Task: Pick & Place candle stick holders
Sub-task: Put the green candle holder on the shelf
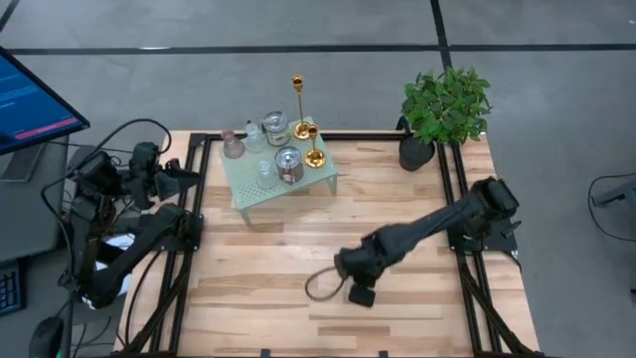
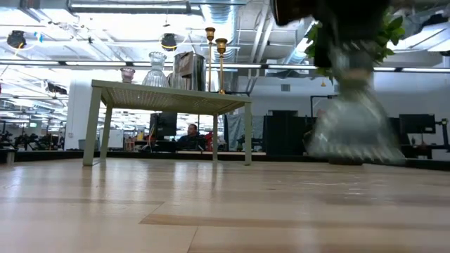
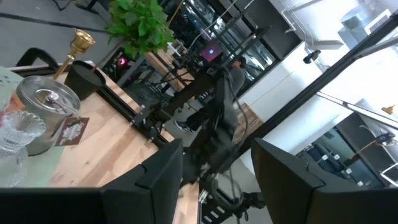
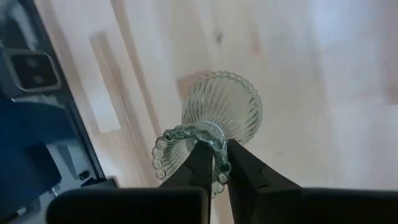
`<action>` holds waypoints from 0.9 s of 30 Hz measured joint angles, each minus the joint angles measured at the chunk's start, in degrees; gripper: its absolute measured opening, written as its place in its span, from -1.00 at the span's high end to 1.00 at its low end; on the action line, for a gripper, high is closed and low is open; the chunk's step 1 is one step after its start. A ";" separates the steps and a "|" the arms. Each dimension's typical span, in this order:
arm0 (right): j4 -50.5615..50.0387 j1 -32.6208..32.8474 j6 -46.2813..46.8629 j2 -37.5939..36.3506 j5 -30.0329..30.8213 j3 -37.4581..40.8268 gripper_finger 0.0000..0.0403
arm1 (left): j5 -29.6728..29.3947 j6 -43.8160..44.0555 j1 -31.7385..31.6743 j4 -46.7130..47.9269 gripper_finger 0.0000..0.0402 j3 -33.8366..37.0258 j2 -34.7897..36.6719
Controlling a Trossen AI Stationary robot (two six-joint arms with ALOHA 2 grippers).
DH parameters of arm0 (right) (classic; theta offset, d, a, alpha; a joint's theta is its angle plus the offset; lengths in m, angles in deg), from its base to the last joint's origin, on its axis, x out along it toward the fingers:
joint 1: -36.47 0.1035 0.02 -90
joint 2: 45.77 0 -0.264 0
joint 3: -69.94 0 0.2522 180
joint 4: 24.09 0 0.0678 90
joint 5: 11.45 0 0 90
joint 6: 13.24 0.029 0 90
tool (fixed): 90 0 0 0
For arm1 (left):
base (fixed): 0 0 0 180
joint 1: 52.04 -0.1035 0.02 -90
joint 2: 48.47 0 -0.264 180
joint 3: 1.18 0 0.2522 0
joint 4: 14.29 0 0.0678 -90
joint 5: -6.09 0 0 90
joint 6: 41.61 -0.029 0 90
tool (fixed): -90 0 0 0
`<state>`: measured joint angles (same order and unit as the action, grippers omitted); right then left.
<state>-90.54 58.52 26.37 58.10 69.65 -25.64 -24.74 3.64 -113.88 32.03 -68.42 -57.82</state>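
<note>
My right gripper (image 1: 336, 282) is over the middle of the table, toward its near edge, shut on a greenish ribbed glass holder (image 4: 222, 111), which also shows blurred in the low view (image 2: 348, 126). The other holders stand on the mint-green rack (image 1: 253, 199): a tall gold candlestick (image 1: 297, 99), a short gold one (image 1: 313, 147), two silvery cups (image 1: 289, 164), clear glass ones (image 1: 265, 174) and a pink one (image 1: 233, 147). My left gripper (image 3: 217, 180) is open and empty, held back at the table's left edge. My right gripper pinches the holder's beaded rim (image 4: 219, 163) between its two fingers, one finger inside the rim and one outside. The fingers slant down from the table's right side. The holder hangs below them with its ribbed flared end (image 2: 351, 144) downward, clear of the table.
A potted green plant (image 1: 442, 109) stands at the table's far right corner. A monitor (image 1: 30, 104) is off the table's left side. Bare wood (image 1: 258, 298) lies between the rack and the near edge. A person sits in the room behind (image 2: 191, 133).
</note>
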 joint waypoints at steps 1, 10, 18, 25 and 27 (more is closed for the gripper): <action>-0.46 -0.78 -0.46 -1.20 0.14 -0.14 0.94 | 0.23 -0.11 0.00 -0.02 0.05 0.14 -0.28; -12.74 -7.76 -4.03 -9.03 5.01 -8.20 0.94 | 6.07 -11.70 -0.88 -0.09 0.05 0.29 -2.71; -18.77 -12.17 -10.46 -9.44 5.95 -16.28 0.94 | 8.18 -10.68 -4.81 -5.56 0.05 0.25 -2.73; -21.00 -15.71 -14.38 -9.40 5.88 -20.48 0.94 | 5.07 -4.18 -13.76 -29.13 0.05 -0.05 -8.77; -21.77 -16.18 -14.95 -9.40 5.82 -21.29 0.94 | 7.46 0.11 -15.45 -33.42 0.05 -2.02 -14.18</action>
<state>-112.31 42.34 11.42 48.71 75.47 -46.93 -17.27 3.76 -129.33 -1.39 -70.44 -72.00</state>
